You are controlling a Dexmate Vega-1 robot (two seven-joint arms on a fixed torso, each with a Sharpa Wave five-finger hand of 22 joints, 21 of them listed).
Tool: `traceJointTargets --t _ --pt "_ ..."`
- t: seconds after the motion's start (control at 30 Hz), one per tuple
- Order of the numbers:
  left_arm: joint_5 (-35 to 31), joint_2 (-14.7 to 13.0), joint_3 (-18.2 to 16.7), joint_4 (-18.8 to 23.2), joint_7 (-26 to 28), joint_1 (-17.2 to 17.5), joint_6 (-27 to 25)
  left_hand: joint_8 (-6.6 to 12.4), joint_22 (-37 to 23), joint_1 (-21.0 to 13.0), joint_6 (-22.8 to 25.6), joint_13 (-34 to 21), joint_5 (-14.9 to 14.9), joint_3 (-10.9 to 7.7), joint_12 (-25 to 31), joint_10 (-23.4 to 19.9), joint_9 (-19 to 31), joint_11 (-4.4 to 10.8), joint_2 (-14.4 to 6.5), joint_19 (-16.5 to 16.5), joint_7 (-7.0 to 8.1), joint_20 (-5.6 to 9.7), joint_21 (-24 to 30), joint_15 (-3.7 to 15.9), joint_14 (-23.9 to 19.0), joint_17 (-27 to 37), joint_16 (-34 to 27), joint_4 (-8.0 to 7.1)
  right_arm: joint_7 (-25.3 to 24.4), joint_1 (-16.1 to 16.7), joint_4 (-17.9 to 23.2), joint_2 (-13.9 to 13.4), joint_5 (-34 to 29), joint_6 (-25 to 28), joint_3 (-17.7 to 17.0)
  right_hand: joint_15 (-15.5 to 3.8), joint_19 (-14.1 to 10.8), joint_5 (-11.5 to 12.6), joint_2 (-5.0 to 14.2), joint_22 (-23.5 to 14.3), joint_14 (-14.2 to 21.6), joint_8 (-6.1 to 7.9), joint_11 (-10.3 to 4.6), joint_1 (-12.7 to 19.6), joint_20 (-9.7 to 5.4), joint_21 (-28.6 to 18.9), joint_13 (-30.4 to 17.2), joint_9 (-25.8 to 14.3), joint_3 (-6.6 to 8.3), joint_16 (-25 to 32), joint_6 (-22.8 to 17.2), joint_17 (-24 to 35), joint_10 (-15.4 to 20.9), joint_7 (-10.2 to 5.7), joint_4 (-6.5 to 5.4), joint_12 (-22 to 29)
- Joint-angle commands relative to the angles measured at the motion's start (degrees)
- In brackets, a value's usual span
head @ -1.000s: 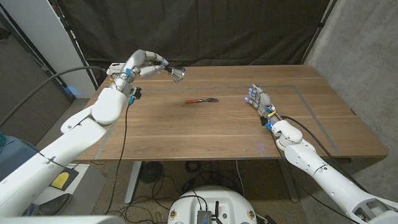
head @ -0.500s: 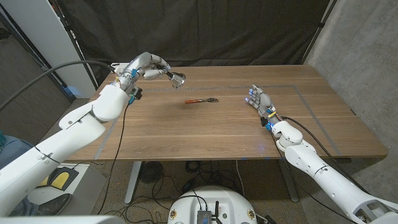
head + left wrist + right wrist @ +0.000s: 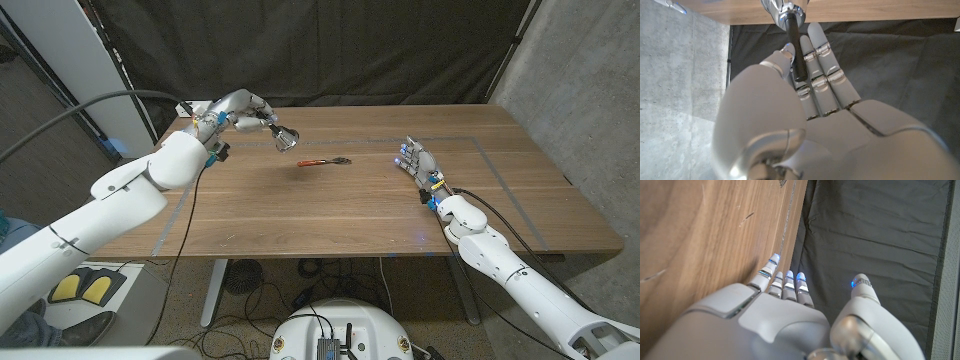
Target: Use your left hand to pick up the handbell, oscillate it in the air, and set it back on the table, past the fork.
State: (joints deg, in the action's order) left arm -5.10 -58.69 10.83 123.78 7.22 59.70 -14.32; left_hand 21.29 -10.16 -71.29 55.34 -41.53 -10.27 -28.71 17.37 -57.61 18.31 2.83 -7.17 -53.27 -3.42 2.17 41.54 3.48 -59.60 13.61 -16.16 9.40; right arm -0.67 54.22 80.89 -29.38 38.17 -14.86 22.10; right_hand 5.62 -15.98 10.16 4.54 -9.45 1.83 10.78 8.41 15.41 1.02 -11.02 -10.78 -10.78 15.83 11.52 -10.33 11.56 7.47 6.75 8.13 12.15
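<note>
Handbell (image 3: 285, 138) aloft above the tabletop's (image 3: 330, 215) far left part, silver mouth tilted down and toward the fork (image 3: 324, 161), which lies on the wood just beyond it toward centre. Left hand (image 3: 238, 108) holds it by the dark handle; wrist view shows the handle (image 3: 796, 50) lying along the fingers (image 3: 826, 80) with the thumb pressing it from the side, so the hold is a pinch on the handle, other fingers fairly straight. Right hand (image 3: 416, 159) waits on the right side of the tabletop, well apart from fork and bell, fingers (image 3: 784, 282) straight and close together with the thumb standing off, holding nothing. Judged step: the oscillation in the air, or its tail end; bell not yet set down. Next move calls for carrying the bell across and beyond the fork, righting it so the mouth faces the wood, lowering until it stands, then releasing the handle. Risk as I judge it: a thin handle in a light pinch could swivel during the swing.
</note>
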Motion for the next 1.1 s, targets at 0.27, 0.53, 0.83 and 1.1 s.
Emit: traceJointTargets --t 0.27,0.53,0.83,1.1 --pt "-0.6 -4.8 4.0 2.6 -6.4 -3.5 -5.2 -0.27 -0.1 -0.8 -0.1 -0.4 -0.6 -0.41 0.0 -0.3 0.5 0.04 -0.3 0.2 -0.35 -0.18 0.5 5.36 -6.0 0.1 -0.3 -0.05 0.5 0.6 0.1 -0.4 0.4 -1.1 -0.6 -0.02 -0.8 0.1 0.34 -0.3 0.3 0.19 0.20 0.8 0.10 0.0 -0.3 -0.2 -0.16 0.0 -0.2 0.2 0.0 0.12 -0.13 0.0" --pt "-1.4 -6.6 5.5 3.9 -8.6 -4.7 -7.0 -0.40 -0.1 -0.9 -0.1 -0.4 -0.6 -0.50 -0.2 -0.4 0.6 0.07 -0.4 0.5 -0.46 -0.22 0.5 5.37 -5.7 0.2 -0.2 -0.05 0.9 0.9 0.2 -0.4 0.4 -1.9 -0.8 0.01 -0.8 0.1 0.28 -0.3 0.4 0.20 0.27 0.8 0.18 0.0 -0.3 -0.2 -0.19 0.0 -0.2 0.2 0.0 0.18 -0.10 0.0" --pt "-2.6 -7.7 7.6 4.6 -11.3 -6.9 -8.6 -0.50 0.0 -0.9 -0.2 -0.5 -0.6 -0.60 -0.3 -0.4 0.7 0.09 -0.4 0.5 -0.51 -0.27 0.7 5.40 -5.7 0.2 -0.2 -0.01 0.7 1.4 0.9 -0.5 0.1 -2.8 -1.0 -0.04 -1.0 0.1 0.27 -0.3 0.5 0.21 0.38 0.9 0.18 0.0 -0.3 -0.2 -0.21 0.1 -0.3 0.2 0.3 0.20 -0.07 0.1" --pt "-3.6 -7.1 10.1 3.8 -13.1 -9.0 -8.2 -0.61 0.0 -0.9 -0.1 -0.5 -0.6 -0.60 -0.3 -0.4 0.8 -0.15 -0.5 0.7 -0.55 -0.26 0.8 5.26 -5.6 0.2 -0.2 -0.03 -0.4 2.2 1.7 -0.8 -1.1 -3.9 -1.2 -0.47 -3.6 0.0 0.03 -0.3 3.4 0.60 -0.46 0.9 0.21 -0.9 -0.2 -0.2 -0.35 1.0 -1.5 0.1 2.1 -0.57 0.00 0.6"
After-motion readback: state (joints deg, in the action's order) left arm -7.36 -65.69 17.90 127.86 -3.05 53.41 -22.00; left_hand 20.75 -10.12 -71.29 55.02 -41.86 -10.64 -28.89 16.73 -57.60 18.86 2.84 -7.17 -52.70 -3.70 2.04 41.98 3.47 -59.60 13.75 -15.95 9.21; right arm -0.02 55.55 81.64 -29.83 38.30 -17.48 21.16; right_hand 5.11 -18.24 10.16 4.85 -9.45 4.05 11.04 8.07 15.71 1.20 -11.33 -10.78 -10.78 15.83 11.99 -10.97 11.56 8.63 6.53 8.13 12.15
